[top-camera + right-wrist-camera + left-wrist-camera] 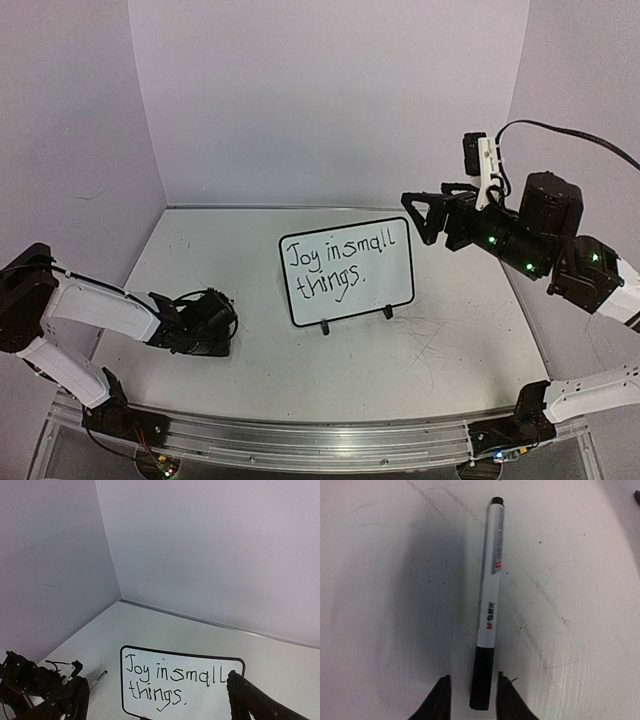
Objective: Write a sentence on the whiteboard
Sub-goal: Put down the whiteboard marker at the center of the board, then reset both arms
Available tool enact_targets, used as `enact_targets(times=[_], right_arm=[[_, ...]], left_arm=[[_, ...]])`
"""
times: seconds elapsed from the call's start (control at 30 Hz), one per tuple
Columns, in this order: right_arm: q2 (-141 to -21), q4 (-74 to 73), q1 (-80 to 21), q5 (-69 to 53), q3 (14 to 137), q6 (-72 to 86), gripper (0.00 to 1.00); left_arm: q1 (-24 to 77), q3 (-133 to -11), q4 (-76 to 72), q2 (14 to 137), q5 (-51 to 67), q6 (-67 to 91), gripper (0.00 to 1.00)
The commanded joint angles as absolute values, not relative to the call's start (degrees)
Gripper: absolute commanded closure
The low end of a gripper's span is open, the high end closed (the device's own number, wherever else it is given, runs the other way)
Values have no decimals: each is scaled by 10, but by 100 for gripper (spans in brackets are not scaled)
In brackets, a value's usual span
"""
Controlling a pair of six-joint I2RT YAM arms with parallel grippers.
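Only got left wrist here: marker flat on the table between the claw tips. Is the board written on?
Observer: Yes. The whiteboard carries the sentence "Joy in small things." in two lines.
Operator: Where's the right arm?
Observer: The right claw is open beside the board's upper right corner. I cannot tell whether it touches.
Operator: Board upright?
Observer: It stands on its two black feet, near the table's middle.
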State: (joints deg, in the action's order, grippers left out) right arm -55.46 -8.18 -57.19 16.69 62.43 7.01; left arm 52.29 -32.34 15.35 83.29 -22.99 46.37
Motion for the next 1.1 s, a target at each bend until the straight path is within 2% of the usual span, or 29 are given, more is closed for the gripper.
enact_targets(times=[0.0, 0.1, 0.2, 0.37, 0.53, 0.8, 1.07], right_arm=[[-539, -93, -571, 211, 631, 49, 2], [-532, -105, -571, 233, 637, 39, 2], [-520, -118, -571, 261, 648, 27, 2], [-498, -131, -571, 305, 665, 6, 2], [-475, -134, -571, 329, 691, -5, 2], [-457, -133, -571, 319, 746, -37, 2], [-448, -117, -571, 342, 753, -41, 2]], left_arm=[[521, -338, 188, 773, -235, 463, 57], [521, -381, 245, 729, -256, 446, 44], [521, -455, 301, 678, -280, 409, 35], [519, -601, 307, 621, -296, 284, 29], [519, -729, 215, 593, -246, 141, 24], [519, -804, 86, 572, -144, 36, 19], [519, -791, 28, 543, -133, 15, 8]])
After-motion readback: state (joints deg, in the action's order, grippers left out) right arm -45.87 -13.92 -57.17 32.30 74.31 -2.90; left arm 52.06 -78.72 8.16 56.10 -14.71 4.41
